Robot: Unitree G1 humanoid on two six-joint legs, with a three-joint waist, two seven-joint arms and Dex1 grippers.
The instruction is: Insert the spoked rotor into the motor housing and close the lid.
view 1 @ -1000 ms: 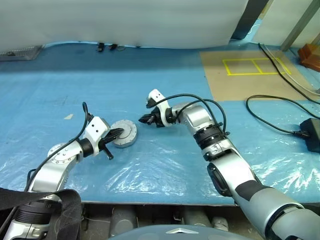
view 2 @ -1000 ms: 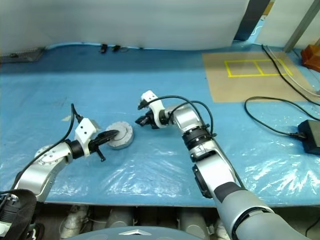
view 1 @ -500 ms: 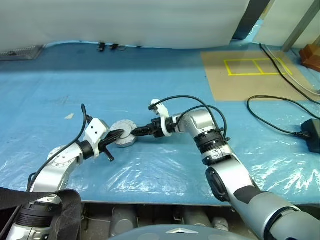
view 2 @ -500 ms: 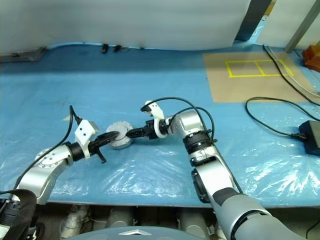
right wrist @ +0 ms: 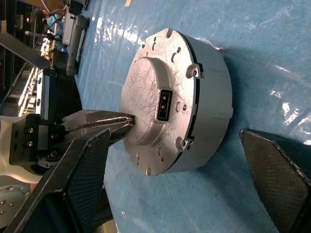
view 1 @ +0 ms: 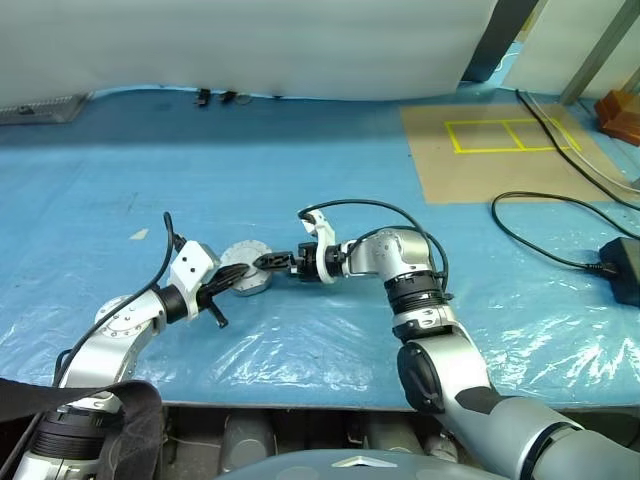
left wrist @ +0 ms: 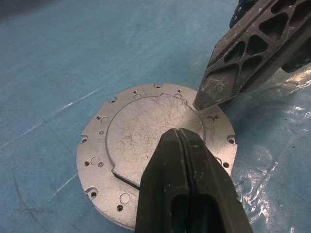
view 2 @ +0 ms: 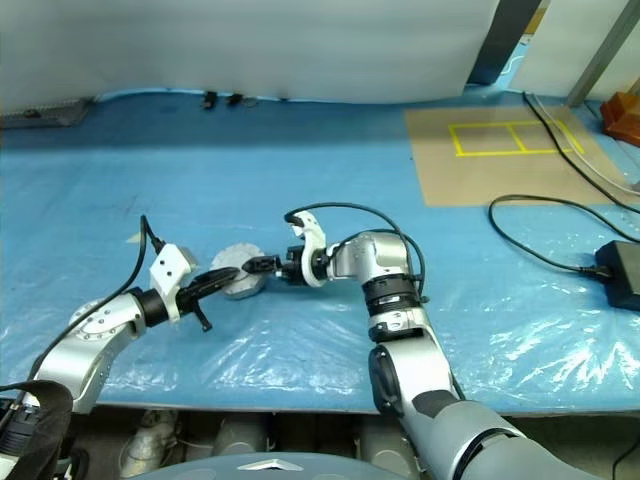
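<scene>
Tabletop: blue plastic-sheeted tabletop (view 1: 300, 180), crinkled clear film over the near part.
Left gripper: left gripper (view 1: 238, 278), two black fingers, near-left side. Jaws pressed together, tips resting on the plain top face of the disc near its middle. Nothing pinched between them.
Lid: round light-grey metal lid (left wrist: 141, 126), plain face up, ring of small holes near the rim, raised centre panel. Lies flat on the sheet between the two grippers, as the top of a thick round grey assembly; side wall visible in the right wrist view, with a small rectangular connector slot in the raised centre.
Motor housing, rotor: cannot tell; no copper windings or spokes visible on the assembly.
Right gripper: right gripper (view 1: 272, 262), reaching in from the right, pointing left. Jaws spread wide, one black finger on each side of the disc, apart from the wall. One fingertip (left wrist: 214, 94) sits at the lid's rim just beside the left tips.
Far right: tan board with yellow tape rectangles (view 1: 500, 135), black cable (view 1: 545, 235) leading to a black box (view 1: 625, 265).
</scene>
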